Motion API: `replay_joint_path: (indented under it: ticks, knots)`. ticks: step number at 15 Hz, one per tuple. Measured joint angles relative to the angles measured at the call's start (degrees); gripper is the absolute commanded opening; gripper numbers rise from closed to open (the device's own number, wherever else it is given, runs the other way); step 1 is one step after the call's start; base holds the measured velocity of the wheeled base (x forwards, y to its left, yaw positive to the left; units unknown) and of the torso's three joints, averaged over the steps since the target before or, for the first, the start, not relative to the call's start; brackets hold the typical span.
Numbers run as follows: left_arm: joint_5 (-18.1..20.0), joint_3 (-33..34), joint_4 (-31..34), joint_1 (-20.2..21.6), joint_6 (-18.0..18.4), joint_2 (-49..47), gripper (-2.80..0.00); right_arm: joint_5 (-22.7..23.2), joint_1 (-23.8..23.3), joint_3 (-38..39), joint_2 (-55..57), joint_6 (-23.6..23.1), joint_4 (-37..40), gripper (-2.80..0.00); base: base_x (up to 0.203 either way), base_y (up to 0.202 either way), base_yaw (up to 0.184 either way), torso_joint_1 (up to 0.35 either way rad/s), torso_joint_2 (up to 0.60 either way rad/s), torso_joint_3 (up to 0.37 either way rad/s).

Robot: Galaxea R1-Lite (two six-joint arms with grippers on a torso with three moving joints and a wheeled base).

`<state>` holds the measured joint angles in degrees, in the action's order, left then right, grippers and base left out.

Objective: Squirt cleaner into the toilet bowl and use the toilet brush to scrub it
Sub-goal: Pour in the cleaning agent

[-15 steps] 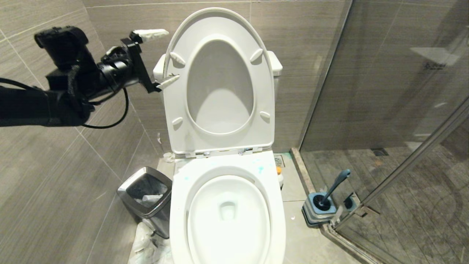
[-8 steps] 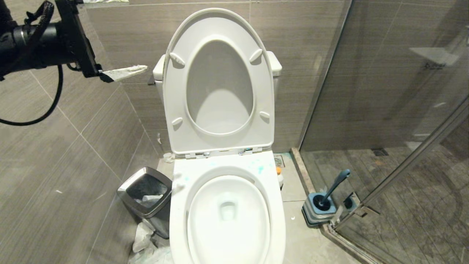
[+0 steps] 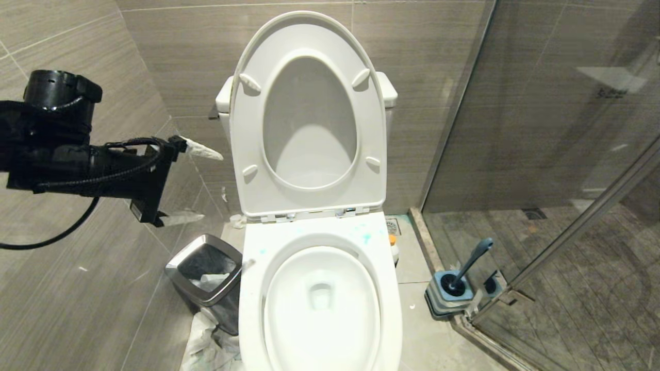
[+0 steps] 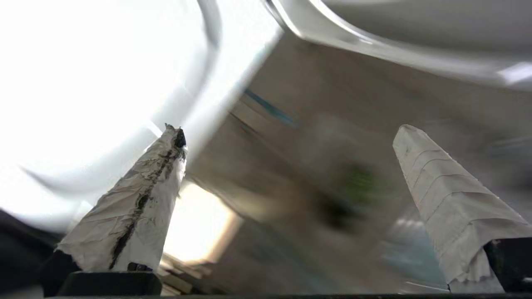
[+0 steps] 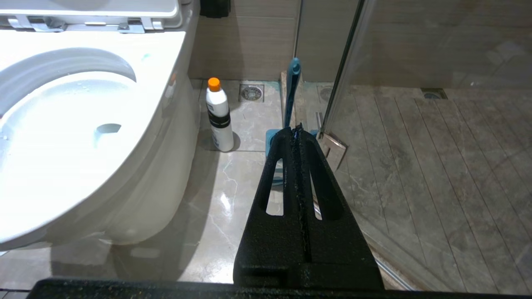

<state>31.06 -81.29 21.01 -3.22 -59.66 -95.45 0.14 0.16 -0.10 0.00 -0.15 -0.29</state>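
Blue cleaner [image 3: 366, 237] already spots the toilet bowl [image 3: 319, 234] rim; we hold the left gripper [image 3: 193, 183] wide and empty, the brush [image 3: 472, 264] untouched.

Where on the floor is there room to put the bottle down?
Bare floor lies between the toilet bowl and the brush holder, in front of the cleaner bottle. The other side is crowded: the steel-rimmed bin stands against the bowl with crumpled paper below it.
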Motion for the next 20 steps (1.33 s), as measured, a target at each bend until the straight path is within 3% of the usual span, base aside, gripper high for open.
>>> replay_joint_path:
  ticks: [2, 3, 5, 6, 7, 13, 20]
  knots:
    - [-6.2, 1.5, -7.6, -1.3, 21.8, 2.0, 0.0, 0.0, 0.0, 0.0, 0.0, 0.0, 0.0, -2.8, 0.0, 0.0, 0.0, 0.0, 0.0, 0.0]
    - [-8.2, 2.1, -12.6, -1.9, 32.7, 3.8, -2.8, 0.0, 0.0, 0.0, 0.0, 0.0, 0.0, -2.8, 0.0, 0.0, 0.0, 0.0, 0.0, 0.0]
    - [-10.4, 3.1, -19.6, -2.9, 48.1, 8.2, -2.8, 0.0, 0.0, 0.0, 0.0, 0.0, 0.0, -2.8, 0.0, 0.0, 0.0, 0.0, 0.0, 0.0]
    - [-10.9, 3.3, -20.9, -3.2, 52.8, 10.7, -2.8, 0.0, 0.0, 0.0, 0.0, 0.0, 0.0, -2.8, 0.0, 0.0, 0.0, 0.0, 0.0, 0.0]
    - [-11.1, 3.5, -21.2, -3.4, 55.1, 13.2, -2.8, 0.0, 0.0, 0.0, 0.0, 0.0, 0.0, -2.8, 0.0, 0.0, 0.0, 0.0, 0.0, 0.0]
    - [-11.4, 8.8, -21.5, -4.8, 60.1, 30.9, -2.8, 0.0, 0.0, 0.0, 0.0, 0.0, 0.0, -2.8, 0.0, 0.0, 0.0, 0.0, 0.0, 0.0]
    - [-11.1, 25.0, -20.1, 0.0, 60.5, 55.7, -2.8, 0.0, 0.0, 0.0, 0.0, 0.0, 0.0, -2.8, 0.0, 0.0, 0.0, 0.0, 0.0, 0.0]
